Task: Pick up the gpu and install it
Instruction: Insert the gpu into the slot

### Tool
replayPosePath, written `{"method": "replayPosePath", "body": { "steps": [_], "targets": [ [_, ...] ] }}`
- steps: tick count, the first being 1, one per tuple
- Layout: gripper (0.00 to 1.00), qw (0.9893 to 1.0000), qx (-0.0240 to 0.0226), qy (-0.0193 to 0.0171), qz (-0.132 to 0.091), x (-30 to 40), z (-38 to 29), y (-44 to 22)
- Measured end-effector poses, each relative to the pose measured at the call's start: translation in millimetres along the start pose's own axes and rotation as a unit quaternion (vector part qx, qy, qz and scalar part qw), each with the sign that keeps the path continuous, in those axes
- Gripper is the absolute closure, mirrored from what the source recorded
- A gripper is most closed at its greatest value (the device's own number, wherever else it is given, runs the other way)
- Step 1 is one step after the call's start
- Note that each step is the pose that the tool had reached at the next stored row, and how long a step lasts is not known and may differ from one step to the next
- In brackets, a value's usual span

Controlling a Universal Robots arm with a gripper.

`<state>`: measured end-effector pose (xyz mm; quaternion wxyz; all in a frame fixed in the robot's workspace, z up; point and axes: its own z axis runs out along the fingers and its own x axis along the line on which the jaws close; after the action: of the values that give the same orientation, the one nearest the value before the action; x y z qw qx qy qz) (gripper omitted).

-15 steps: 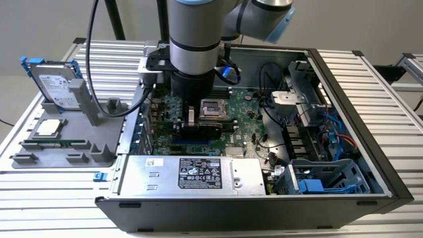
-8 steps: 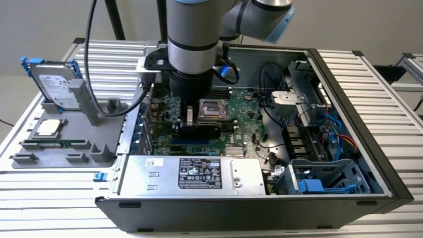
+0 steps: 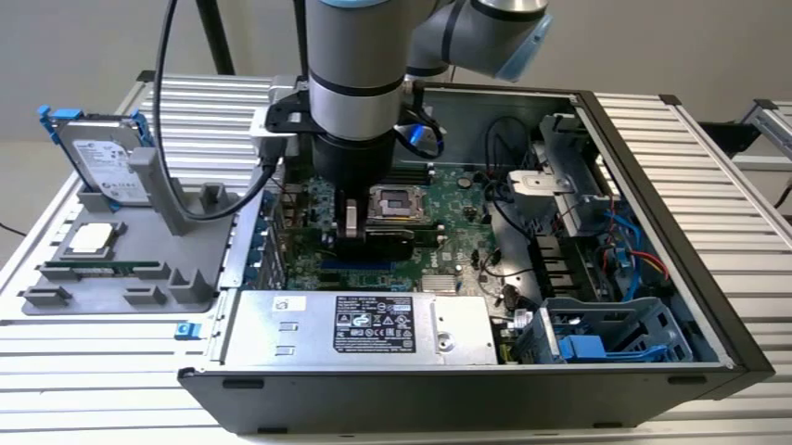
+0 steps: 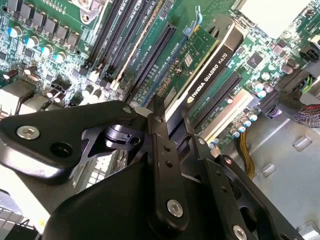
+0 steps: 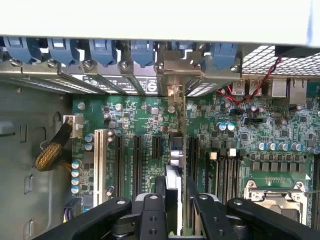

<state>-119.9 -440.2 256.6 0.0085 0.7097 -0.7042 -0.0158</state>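
The gpu [image 3: 375, 247] stands on edge inside the open computer case, over the motherboard [image 3: 461, 252]. My gripper [image 3: 371, 232] reaches straight down and is shut on the card's top edge. The second wrist view shows the gpu [image 4: 200, 55] with its green board on one face and black shroud on the other, running along a long black slot [image 4: 155, 57] away from my gripper [image 4: 172, 120]. In the first wrist view the gpu [image 5: 174, 150] appears edge-on between the fingers [image 5: 192, 192], its silver bracket [image 5: 173, 92] against the case's rear openings. Whether it is fully seated I cannot tell.
A silver power supply [image 3: 359, 324] fills the case's near side, with a drive cage [image 3: 606, 334] and cables [image 3: 514, 185] toward the exterior view's right. Beside the case on that view's left, a grey fixture [image 3: 136, 278] holds a hard drive [image 3: 106, 153], a processor [image 3: 93, 239] and a memory stick [image 3: 106, 269].
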Motion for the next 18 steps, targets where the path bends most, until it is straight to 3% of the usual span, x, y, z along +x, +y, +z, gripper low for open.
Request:
{"method": "replayPosePath", "body": {
  "steps": [10,18],
  "targets": [
    [1.00,1.0000,-0.0013,0.0000,0.002,2.4,0.7,0.0],
    [1.00,1.0000,-0.0016,0.0003,0.003,2.6,5.8,-0.7]
  ]
}}
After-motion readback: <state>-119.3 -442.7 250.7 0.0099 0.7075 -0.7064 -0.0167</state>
